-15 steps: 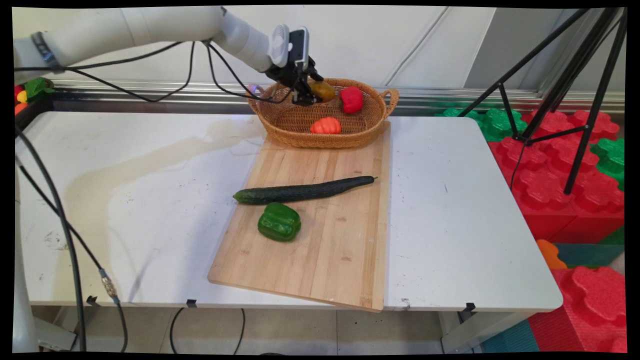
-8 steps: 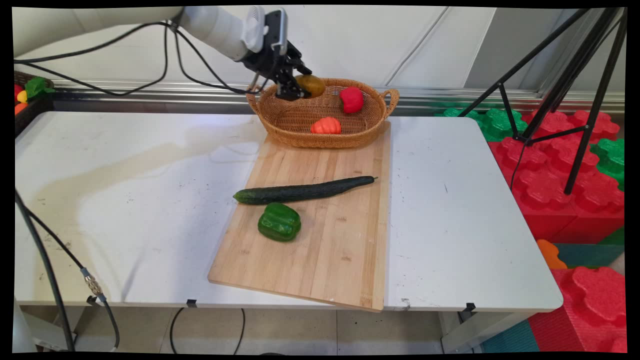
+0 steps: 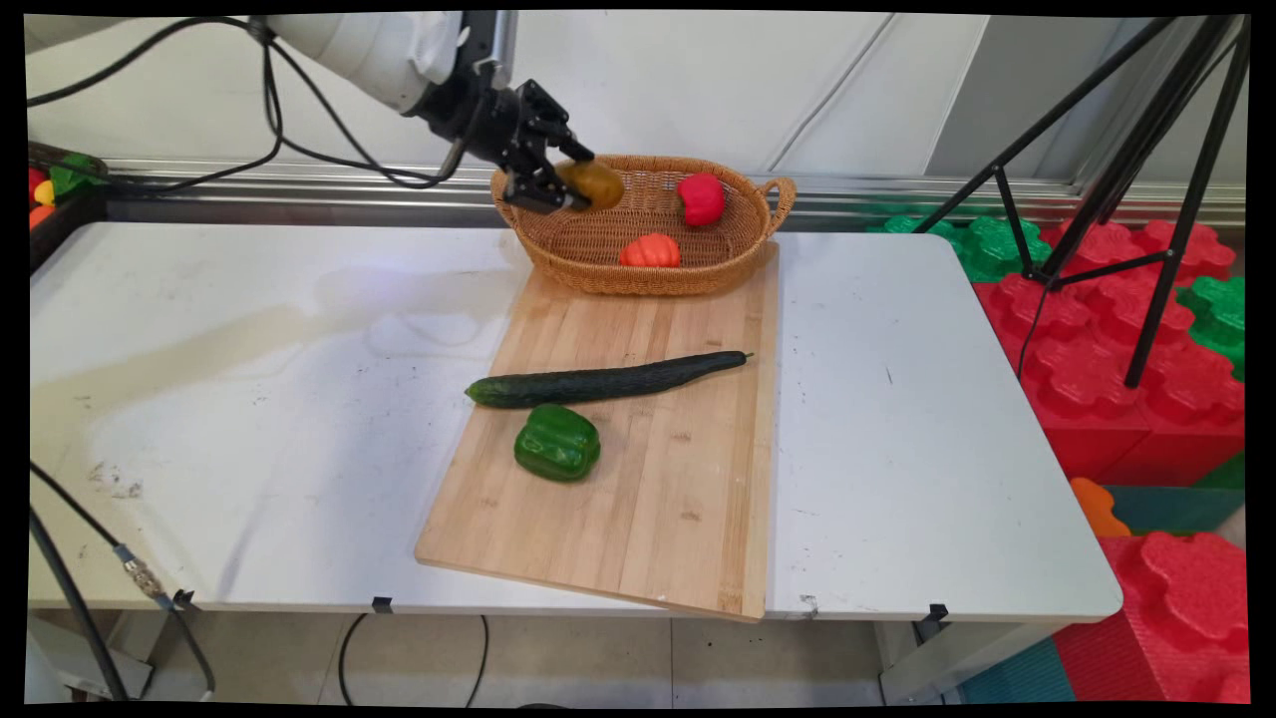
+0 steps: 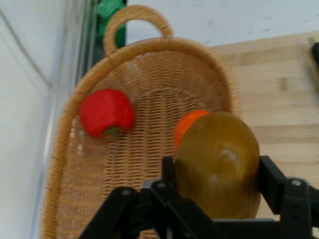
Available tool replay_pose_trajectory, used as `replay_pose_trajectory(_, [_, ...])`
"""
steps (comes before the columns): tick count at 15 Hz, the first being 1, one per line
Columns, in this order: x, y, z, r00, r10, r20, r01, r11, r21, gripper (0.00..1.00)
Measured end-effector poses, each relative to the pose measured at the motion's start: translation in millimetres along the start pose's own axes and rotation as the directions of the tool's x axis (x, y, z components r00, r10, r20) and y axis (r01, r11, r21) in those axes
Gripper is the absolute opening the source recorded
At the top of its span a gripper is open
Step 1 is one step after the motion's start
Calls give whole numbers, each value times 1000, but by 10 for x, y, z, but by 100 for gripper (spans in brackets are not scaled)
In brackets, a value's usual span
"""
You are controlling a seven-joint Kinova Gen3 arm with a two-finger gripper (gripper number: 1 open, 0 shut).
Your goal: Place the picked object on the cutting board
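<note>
Olive-brown and rounded, the vegetable (image 3: 595, 183) was pinched between the two fingers of the black gripper (image 3: 573, 187). In the hand view one pad (image 4: 168, 172) pressed each side of it, and nothing else supported it. Whether it was a potato could not be told.

Clock directions below refer to the main view, with 12 o'clock toward the wall.

- Held item: clear of the wicker, in the air over the 10 o'clock rim of the wicker basket (image 3: 598, 274).
- Basket: stood at the 12 o'clock end of the wooden cutting board (image 3: 658, 499), partly on it.
- Basket contents: a red pepper (image 3: 701, 197) at 1 o'clock against the far wall, and an orange ribbed vegetable (image 3: 649, 250) at 6 o'clock on the floor. The two lay apart.
- Board: a dark cucumber (image 3: 608, 380) lay across its middle, and a green bell pepper (image 3: 557, 442) just beside it at 7 o'clock.
- White table (image 3: 299, 399): carried the board.
</note>
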Motion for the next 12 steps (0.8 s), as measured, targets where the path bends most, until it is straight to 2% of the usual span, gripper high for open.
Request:
replay_pose_trajectory(3, [60,221,-211,999,-34,-22,32,998,-58,0])
replay_pose_trajectory(7, [135,489,-341,996,-71,-46,65,990,-124,0])
replay_pose_trajectory(12, [208,863,-261,991,-119,-59,104,974,-202,0])
